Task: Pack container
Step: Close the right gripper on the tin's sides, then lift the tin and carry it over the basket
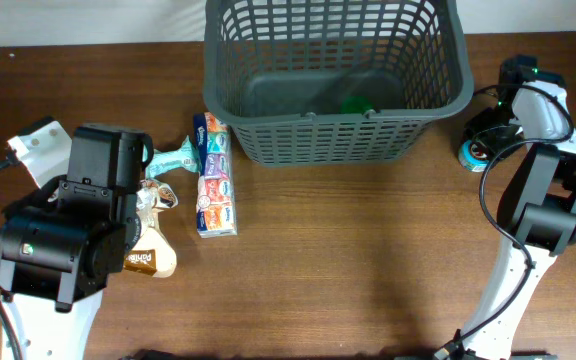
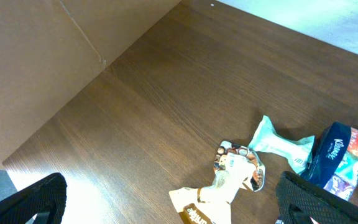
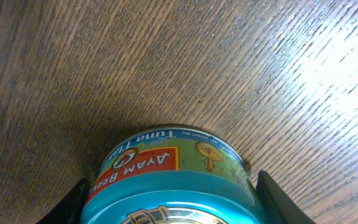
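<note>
The dark grey slotted basket stands at the back centre, with a green object inside. My right gripper is to the right of the basket. Its fingers sit against both sides of a teal tuna can, which rests on the table. My left gripper is wide open and empty, hovering over a white and brown snack packet to the left of the basket. In the overhead view the left arm hides the gripper's fingers.
A teal wrapped packet and a multicoloured Kleenex tissue pack lie just left of the basket's front corner. The snack packet lies beside the left arm. The table's far edge shows in the left wrist view.
</note>
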Available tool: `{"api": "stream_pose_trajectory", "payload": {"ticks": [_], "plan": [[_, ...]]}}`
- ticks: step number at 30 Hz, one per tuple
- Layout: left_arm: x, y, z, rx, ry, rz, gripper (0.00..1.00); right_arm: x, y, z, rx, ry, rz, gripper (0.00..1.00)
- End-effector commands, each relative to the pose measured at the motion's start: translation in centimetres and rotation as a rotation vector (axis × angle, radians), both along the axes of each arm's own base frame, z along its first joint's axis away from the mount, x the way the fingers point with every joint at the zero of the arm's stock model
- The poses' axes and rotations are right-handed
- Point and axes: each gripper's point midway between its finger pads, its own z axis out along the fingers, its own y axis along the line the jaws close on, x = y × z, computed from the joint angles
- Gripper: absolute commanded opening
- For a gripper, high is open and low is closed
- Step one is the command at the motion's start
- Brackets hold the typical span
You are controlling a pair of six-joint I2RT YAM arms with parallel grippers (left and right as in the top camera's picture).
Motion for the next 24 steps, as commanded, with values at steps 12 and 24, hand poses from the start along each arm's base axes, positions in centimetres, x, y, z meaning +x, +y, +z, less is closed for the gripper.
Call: {"api": "stream_pose_trajectory", "payload": {"ticks": [12,24], "plan": [[-0.1,0.4,0.5,0.008,-0.020,0.024,1.00,-2.5,-1.4,-2.3,-0.007,0.117,-0.027,0.04],[-0.1,0.4,0.5,0.008,-0.020,0.024,1.00,0.3,-3.6,6.3,-0.058,0.011,0.004,0.04]]}}
